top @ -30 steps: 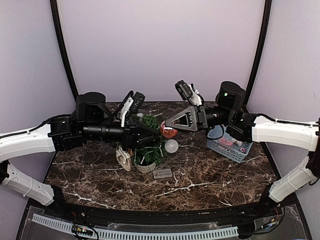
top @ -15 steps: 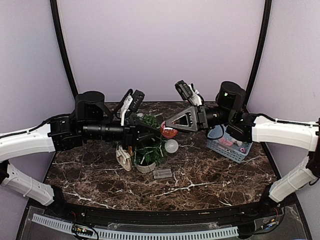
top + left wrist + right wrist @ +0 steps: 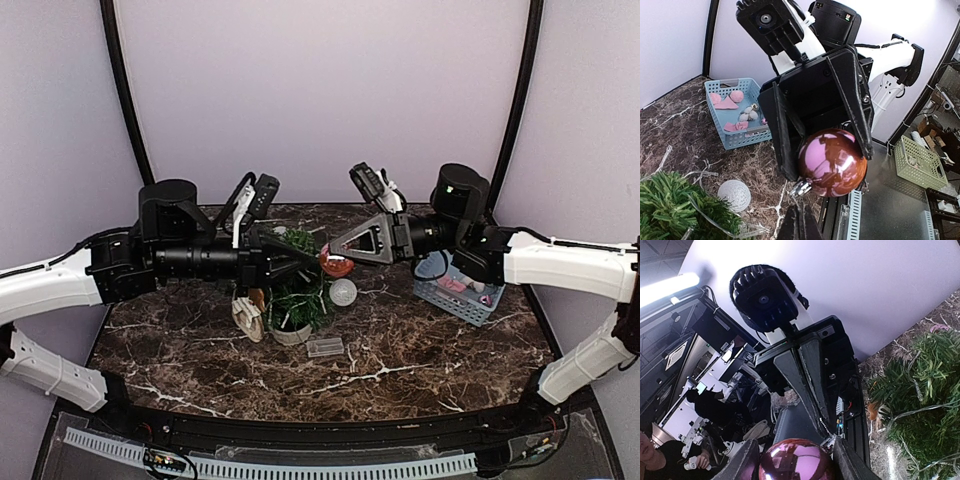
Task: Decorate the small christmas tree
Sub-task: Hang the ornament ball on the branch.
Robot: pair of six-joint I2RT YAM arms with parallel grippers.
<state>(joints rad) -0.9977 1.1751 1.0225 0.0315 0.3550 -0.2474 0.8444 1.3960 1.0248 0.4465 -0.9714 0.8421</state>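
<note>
The small christmas tree (image 3: 296,298) stands mid-table in its pale pot. It also shows at the lower left of the left wrist view (image 3: 675,207) and on the right of the right wrist view (image 3: 920,390). My right gripper (image 3: 335,262) is shut on a shiny red-purple bauble (image 3: 832,162), held above the tree's right side; the bauble also shows in the right wrist view (image 3: 796,462). My left gripper (image 3: 801,222) is shut, its tips just under the bauble's silver cap (image 3: 803,187), where a thin thread runs from the cap into them.
A white ball (image 3: 343,291) lies right of the tree. A blue basket (image 3: 455,300) with pink and silver ornaments sits at the right. A clear plastic box (image 3: 325,347) lies in front of the tree, and a beige ornament lies left of it.
My left arm has drawn back to the left a little. The right arm and the bauble have stayed put.
</note>
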